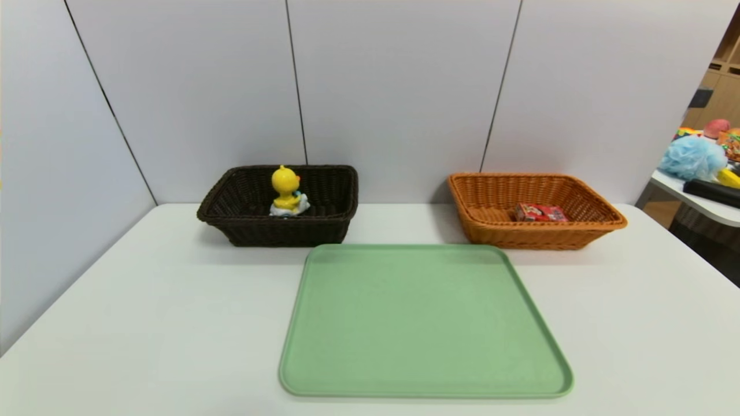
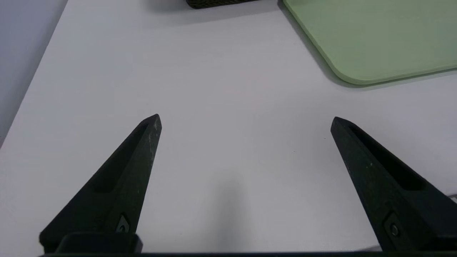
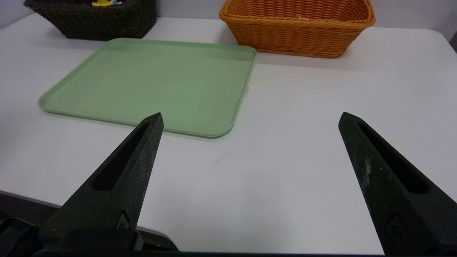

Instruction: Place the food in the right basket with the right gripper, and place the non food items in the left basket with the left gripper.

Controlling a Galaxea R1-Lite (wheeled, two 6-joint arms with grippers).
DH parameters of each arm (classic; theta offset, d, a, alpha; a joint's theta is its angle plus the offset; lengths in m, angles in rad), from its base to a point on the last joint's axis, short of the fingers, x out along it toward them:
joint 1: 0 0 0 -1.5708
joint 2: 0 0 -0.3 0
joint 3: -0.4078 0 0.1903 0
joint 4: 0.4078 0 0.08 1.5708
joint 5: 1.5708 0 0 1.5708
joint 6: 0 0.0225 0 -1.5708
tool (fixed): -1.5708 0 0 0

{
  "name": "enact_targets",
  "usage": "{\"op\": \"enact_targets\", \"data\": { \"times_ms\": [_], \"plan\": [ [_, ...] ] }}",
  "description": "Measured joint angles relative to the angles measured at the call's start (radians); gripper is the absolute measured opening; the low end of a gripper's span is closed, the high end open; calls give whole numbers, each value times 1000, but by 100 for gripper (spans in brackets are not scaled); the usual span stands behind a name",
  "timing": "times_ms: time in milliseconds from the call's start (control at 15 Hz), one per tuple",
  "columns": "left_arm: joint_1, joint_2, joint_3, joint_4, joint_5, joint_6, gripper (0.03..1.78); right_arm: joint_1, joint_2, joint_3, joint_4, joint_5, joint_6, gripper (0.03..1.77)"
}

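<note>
The left gripper (image 2: 245, 119) is spread wide, holding nothing, hovering over bare white table (image 2: 214, 107); the green tray (image 2: 375, 35) lies ahead of it toward the right, the dark basket (image 2: 217, 3) farther ahead. The right gripper (image 3: 251, 117) is equally wide and empty, above the table's near edge; the tray's corner sits just ahead toward its left, the orange basket (image 3: 296, 35) beyond. The yellow duck (image 1: 287, 190) stands in the dark basket, the red snack pack (image 1: 540, 213) lies in the orange one. Grey wall panels (image 1: 393, 86) stand behind the baskets.
</note>
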Motion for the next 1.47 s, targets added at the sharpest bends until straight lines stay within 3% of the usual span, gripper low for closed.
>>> {"op": "enact_targets", "data": {
  "times_ms": [200,400,733,1267,1467],
  "plan": [
    [3,-69,32,-4,-5,0,169,2,-45,29,-38,-17,1,169],
    [5,-118,73,-41,4,-3,169,3,-80,95,-144,-99,-1,169],
    [5,-137,170,-186,24,0,169,4,-148,199,-191,-193,-8,169],
    [5,-138,204,-189,29,-62,169,4,-161,436,-376,-249,-7,169],
    [5,-138,209,-190,103,-64,169,4,-161,460,-377,-241,-9,169]
  ]
}}
